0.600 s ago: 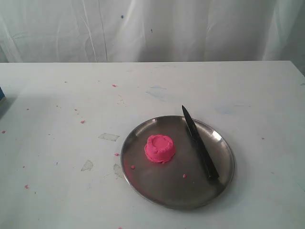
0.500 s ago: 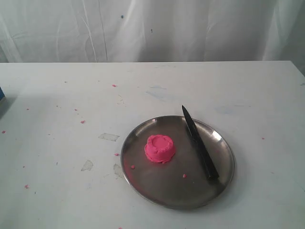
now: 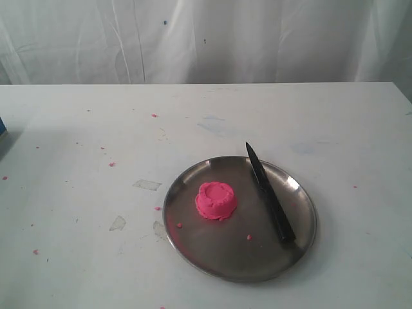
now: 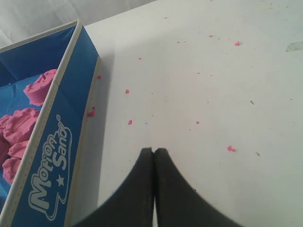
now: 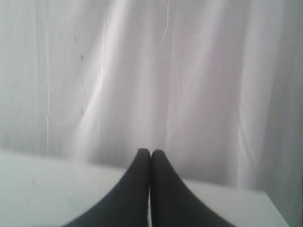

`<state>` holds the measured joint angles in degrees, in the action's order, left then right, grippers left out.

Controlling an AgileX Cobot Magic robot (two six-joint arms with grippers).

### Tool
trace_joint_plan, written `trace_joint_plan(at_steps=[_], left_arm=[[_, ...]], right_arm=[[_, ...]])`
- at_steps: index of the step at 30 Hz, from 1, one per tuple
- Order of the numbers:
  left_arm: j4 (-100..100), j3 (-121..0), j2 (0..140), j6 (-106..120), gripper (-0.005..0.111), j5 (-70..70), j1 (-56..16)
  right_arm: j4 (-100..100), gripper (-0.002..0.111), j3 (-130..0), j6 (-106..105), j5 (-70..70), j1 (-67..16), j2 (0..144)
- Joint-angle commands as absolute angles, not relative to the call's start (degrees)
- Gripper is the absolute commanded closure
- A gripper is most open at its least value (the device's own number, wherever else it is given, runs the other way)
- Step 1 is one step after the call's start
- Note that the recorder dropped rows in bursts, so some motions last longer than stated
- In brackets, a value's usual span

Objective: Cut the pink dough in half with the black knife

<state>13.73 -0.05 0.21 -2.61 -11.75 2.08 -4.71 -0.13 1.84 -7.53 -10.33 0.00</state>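
Observation:
The pink dough [image 3: 216, 200] is a single round mound with a dimpled top, sitting left of centre on the steel plate [image 3: 212, 261]. The black knife [image 3: 268, 192] lies along the plate's right side, its tip pointing away over the far rim and its handle near the front right rim. Neither arm shows in the exterior view. My left gripper [image 4: 153, 150] is shut and empty above the white table, next to a blue box. My right gripper [image 5: 150, 152] is shut and empty, facing the white curtain.
A blue "Motion Sand" box [image 4: 47, 137] holding pink sand lumps stands beside my left gripper; its corner [image 3: 2, 125] shows at the exterior view's left edge. Tiny pink crumbs [image 3: 111, 164] dot the white table [image 3: 77, 193]. A white curtain [image 3: 206, 38] hangs behind.

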Motion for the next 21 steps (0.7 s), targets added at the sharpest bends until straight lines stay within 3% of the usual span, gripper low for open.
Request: trace_joint_plan(at_steps=[1, 4, 6, 13, 21], left_arm=[[13.79, 0.00, 0.00, -2.75, 0.107, -11.86, 1.99], [13.79, 0.00, 0.00, -2.75, 0.107, -11.86, 1.99], [13.79, 0.00, 0.00, -2.75, 0.107, -11.86, 1.99], [13.79, 0.00, 0.00, -2.75, 0.107, -11.86, 1.99], [13.79, 0.00, 0.00, -2.75, 0.107, -11.86, 1.99]], right_arm=[[-3.96, 0.108, 0.00, 12.79, -31.59, -9.69, 0.00], [-1.89, 0.108, 0.00, 14.85, -39.68, -9.69, 0.00], [-2.22, 0.108, -0.95, 14.85, -38.02, -9.69, 0.00], [-9.58, 0.108, -12.20, 14.44, 9.94, -9.69, 1.86], [-9.19, 0.108, -16.20, 14.55, 14.34, -9.81, 14.50]])
